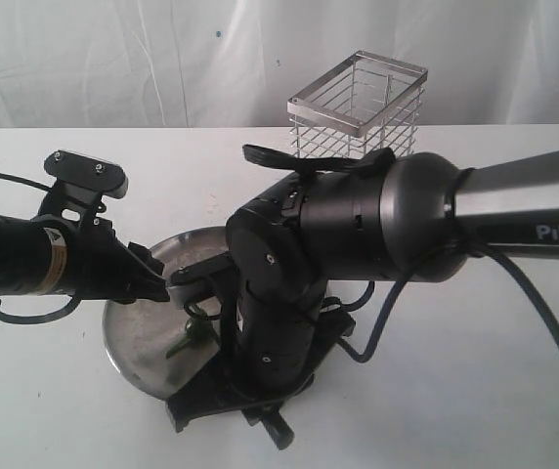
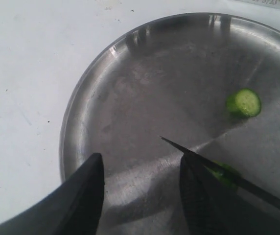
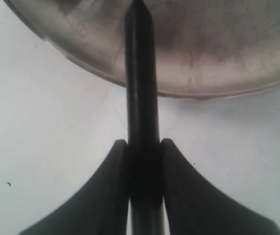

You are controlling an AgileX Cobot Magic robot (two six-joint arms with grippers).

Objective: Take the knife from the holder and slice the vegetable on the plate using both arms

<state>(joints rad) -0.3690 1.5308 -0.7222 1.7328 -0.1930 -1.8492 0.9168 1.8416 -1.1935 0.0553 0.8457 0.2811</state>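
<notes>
Right wrist view, right gripper (image 3: 143, 156) clamps black-handled knife (image 3: 141, 88) over round brushed-steel plate (image 3: 218, 73), left gripper (image 2: 142, 191) spread open, round green slice (image 2: 244, 102) on plate.

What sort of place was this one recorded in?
Probably a staged test bench rather than a real kitchen: a bare white table before draped white sheeting, holding only a steel plate and a wire holder.

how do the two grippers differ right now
The right gripper is shut on the knife handle; the left gripper is open, holding nothing. The right one sits off the plate rim; the left hovers over the plate. Both have black fingers.
</notes>
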